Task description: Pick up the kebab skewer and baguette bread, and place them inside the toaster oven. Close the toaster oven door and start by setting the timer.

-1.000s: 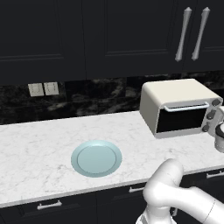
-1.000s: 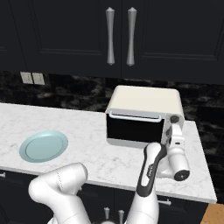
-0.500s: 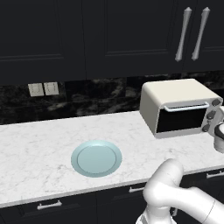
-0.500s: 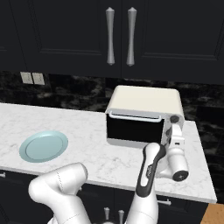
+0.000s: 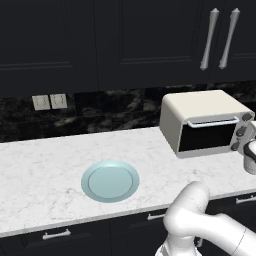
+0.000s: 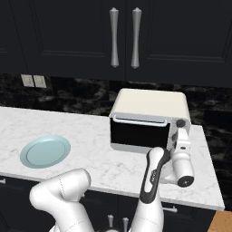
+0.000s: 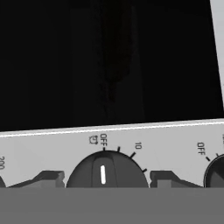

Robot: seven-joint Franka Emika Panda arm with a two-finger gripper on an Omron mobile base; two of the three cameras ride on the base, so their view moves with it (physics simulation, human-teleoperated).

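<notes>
The cream-white toaster oven [image 5: 200, 107] [image 6: 149, 102] stands on the counter, at its right end. The toaster oven door [image 5: 207, 137] [image 6: 138, 133] is closed, its dark glass upright. My gripper [image 6: 176, 136] [image 7: 106, 178] is at the oven's right-hand control strip. Both fingertips [image 7: 49, 177] stand open at the sides of the timer knob [image 7: 105, 166], so it is not yet shut on that knob. The knob's white mark points at OFF. The kebab skewer and the baguette bread are hidden from view.
A pale blue plate [image 5: 110, 181] [image 6: 45, 152] lies bare on the white marble counter [image 5: 45, 165], left of the oven. Dark cabinets with long handles [image 6: 123, 38] hang above. A second knob [image 7: 215, 171] sits beside the timer knob.
</notes>
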